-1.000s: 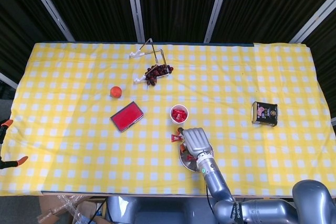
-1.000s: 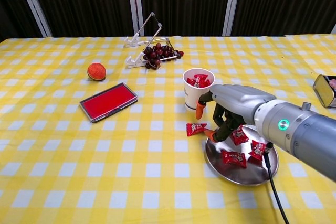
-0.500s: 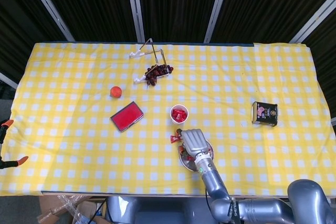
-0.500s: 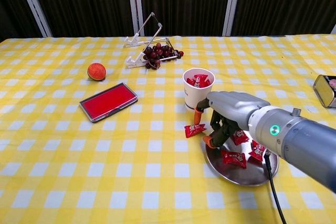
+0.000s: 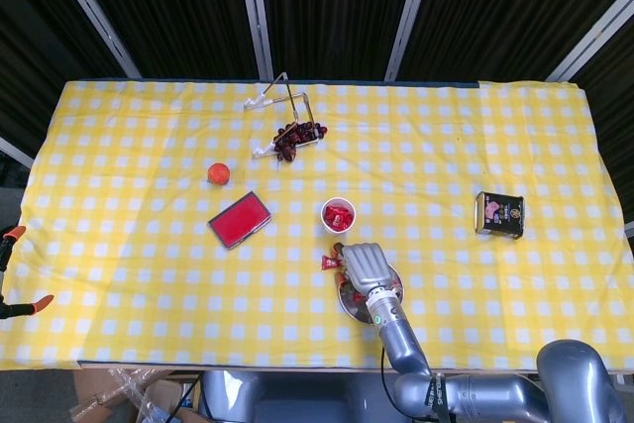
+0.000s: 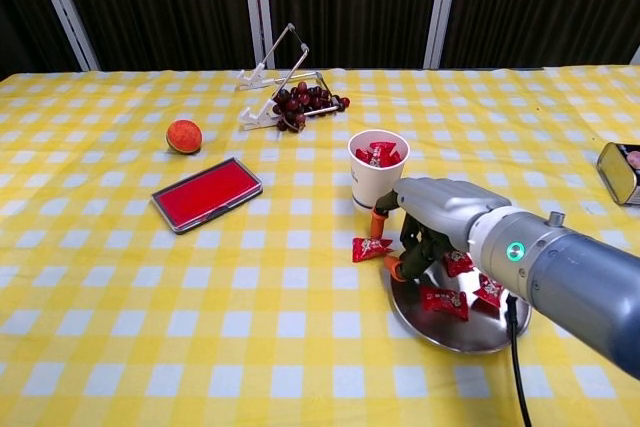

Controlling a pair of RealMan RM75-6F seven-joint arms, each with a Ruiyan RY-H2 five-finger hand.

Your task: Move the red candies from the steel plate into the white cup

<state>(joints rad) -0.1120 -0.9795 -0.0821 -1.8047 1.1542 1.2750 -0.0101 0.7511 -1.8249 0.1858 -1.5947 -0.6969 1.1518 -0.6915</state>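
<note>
A steel plate (image 6: 470, 329) lies near the table's front edge with three red candies (image 6: 443, 301) showing on it. One more red candy (image 6: 372, 248) lies on the cloth just left of the plate. The white cup (image 6: 378, 169) stands behind it, holding red candies. My right hand (image 6: 437, 211) hangs over the plate's left rim, fingers curved down, with its orange fingertips (image 6: 395, 269) next to the loose candy and nothing visibly held. From the head view the right hand (image 5: 367, 266) covers most of the plate (image 5: 349, 301), below the cup (image 5: 338, 215). My left hand is open and empty at the left edge of the head view.
A flat red tin (image 6: 207, 193) and an orange fruit (image 6: 184, 135) lie to the left. Dark grapes (image 6: 300, 99) sit by a wire stand at the back. A small dark tin (image 6: 622, 171) stands at the right edge.
My right hand has sunk slightly lower over the plate's left rim. The loose candy on the cloth has barely shifted.
</note>
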